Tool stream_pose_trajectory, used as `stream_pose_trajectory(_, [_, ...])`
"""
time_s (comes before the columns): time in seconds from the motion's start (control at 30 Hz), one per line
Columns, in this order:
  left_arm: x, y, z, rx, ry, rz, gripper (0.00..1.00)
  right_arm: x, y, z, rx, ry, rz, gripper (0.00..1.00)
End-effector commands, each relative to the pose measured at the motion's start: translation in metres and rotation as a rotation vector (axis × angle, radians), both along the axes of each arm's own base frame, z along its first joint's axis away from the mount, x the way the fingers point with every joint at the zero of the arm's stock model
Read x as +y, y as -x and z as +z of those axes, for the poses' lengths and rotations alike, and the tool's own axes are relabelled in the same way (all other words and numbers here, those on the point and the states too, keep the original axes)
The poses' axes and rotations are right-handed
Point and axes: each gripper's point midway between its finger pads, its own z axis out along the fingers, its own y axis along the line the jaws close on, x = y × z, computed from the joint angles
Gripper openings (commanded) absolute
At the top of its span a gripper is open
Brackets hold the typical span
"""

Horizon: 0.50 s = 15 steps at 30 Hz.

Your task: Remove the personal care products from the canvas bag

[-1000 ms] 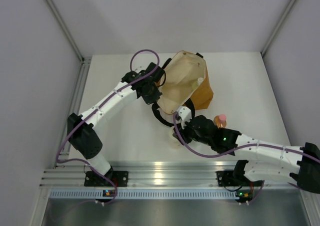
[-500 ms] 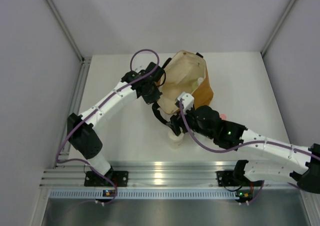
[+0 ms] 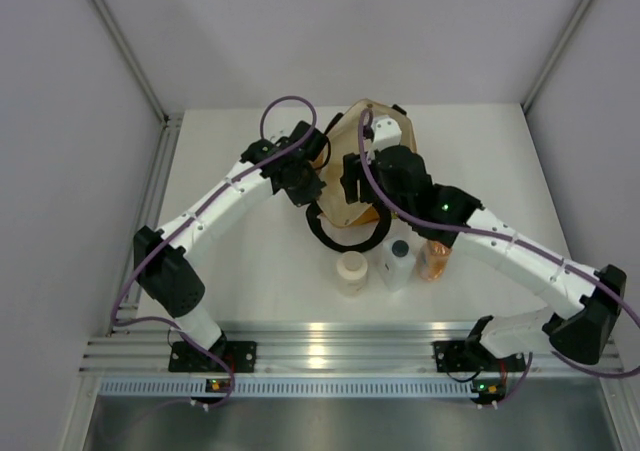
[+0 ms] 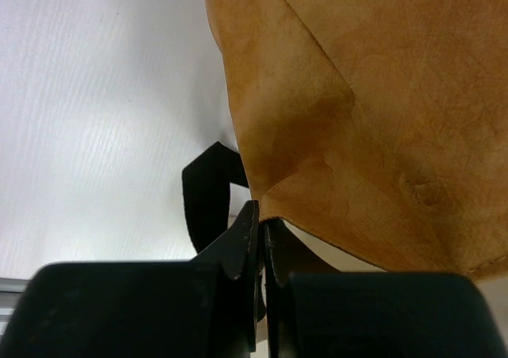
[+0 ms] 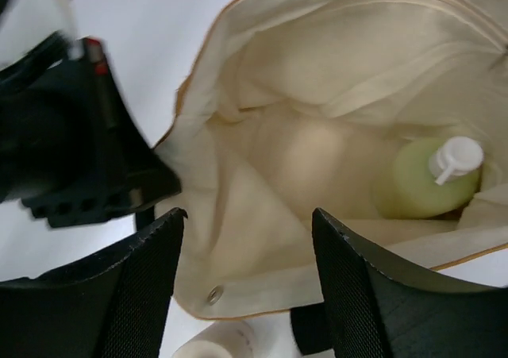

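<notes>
Canvas bag [image 5: 302, 64] lies open at twelve o'clock on the table [image 3: 490, 161]. Your left gripper [image 4: 259, 239] pinches its rim at nine o'clock. Your right gripper [image 5: 248, 215] hovers over the mouth, jaws wide and empty. The yellow-green bottle [image 5: 417, 185] lies inside. The cream bottle [image 3: 352, 271], white bottle [image 3: 397, 263] and orange bottle [image 3: 433, 259] stand at the bag's six o'clock.

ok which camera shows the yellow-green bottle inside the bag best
Right wrist: the yellow-green bottle lies in plain sight on the canvas bag's cream lining, white cap showing. From the top external view the right arm hides it. The left wrist view shows only the bag's tan outside, pinched by the left gripper.
</notes>
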Motion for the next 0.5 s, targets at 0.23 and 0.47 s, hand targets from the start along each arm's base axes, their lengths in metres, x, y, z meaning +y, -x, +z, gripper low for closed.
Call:
stream_pose_trajectory(0.23, [-0.020,-0.006,0.031,-0.044,0.126,-0.013,0.00,-0.057,-0.070,-0.046,0.164,0.111,-0.265,0.60])
stream_pose_trajectory(0.47, [-0.019,-0.012,0.033,-0.071,0.114,-0.011,0.00,-0.096,-0.069,-0.082,0.217,0.165,-0.402,0.60])
